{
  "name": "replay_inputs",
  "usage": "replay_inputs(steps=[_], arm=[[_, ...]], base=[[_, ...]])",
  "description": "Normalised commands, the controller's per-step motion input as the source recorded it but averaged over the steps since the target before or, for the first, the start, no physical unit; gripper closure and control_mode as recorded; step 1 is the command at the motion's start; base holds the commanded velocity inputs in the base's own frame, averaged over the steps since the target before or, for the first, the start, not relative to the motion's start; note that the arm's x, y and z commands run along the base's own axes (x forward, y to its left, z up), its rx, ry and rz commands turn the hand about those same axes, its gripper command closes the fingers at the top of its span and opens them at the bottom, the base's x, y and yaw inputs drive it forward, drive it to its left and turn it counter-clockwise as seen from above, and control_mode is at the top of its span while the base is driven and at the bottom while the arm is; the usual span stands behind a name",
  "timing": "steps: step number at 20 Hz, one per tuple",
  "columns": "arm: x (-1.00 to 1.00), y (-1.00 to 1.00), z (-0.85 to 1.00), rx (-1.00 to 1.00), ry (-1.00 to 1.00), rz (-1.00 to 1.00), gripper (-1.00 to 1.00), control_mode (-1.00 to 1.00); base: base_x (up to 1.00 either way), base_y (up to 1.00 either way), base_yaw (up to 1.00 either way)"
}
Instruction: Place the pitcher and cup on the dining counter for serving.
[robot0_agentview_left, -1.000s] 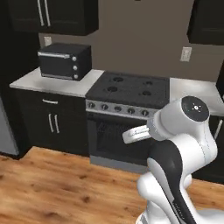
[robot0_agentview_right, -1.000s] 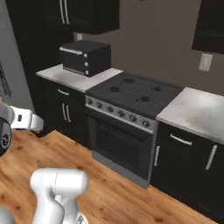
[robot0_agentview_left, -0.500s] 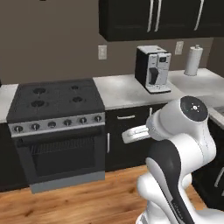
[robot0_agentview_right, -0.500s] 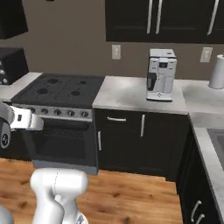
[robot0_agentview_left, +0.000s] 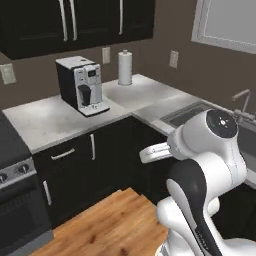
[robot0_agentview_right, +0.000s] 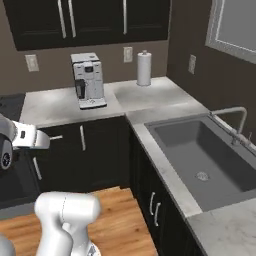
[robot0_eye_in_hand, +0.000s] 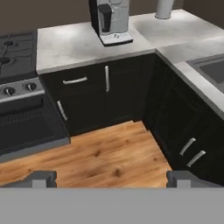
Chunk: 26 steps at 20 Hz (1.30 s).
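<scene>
Your pincer (robot0_eye_in_hand: 111, 178) sits at the bottom edge of the hand view, its two dark fingertips (robot0_eye_in_hand: 40, 178) spread wide apart with nothing between them. Beyond it, in the middle of the frame, lies a wooden floor (robot0_eye_in_hand: 105, 157), bordered by black cabinets (robot0_eye_in_hand: 100, 94) with silver handles.

A grey marble tabletop (robot0_eye_in_hand: 65, 43) runs across the top of the frame, well apart from the pincer. On it stands a coffee machine (robot0_eye_in_hand: 109, 19), top centre. In the right base view a paper towel roll (robot0_agentview_right: 144, 68) stands just right of the machine, upper centre, and a steel sink (robot0_agentview_right: 202, 155) fills the right side. A stove (robot0_eye_in_hand: 17, 48) occupies the upper left of the hand view.

You cannot see the pitcher, the cup or the dining counter from here, so their position relative to the pincer cannot be told.
</scene>
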Motion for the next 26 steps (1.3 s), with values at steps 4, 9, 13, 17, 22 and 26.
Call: replay_inputs(steps=[4, 9, 13, 17, 22, 26], arm=[[0.0, 0.0, 0.0, 0.0, 0.0, 0.0, -1.0, 1.0], [0.0, 0.0, 0.0, 0.0, 0.0, 0.0, -1.0, 1.0], [0.0, 0.0, 0.0, 0.0, 0.0, 0.0, -1.0, 1.0], [0.0, 0.0, 0.0, 0.0, 0.0, 0.0, -1.0, 1.0], [0.0, 0.0, 0.0, 0.0, 0.0, 0.0, -1.0, 1.0], [0.0, 0.0, 0.0, 0.0, 0.0, 0.0, -1.0, 1.0]], base=[[0.03, -0.22, -0.8], [0.0, -0.02, -0.87], [0.0, 0.0, -0.89], [0.0, -0.24, -0.84], [0.03, -0.8, -0.63], [0.19, -0.99, -0.39]])
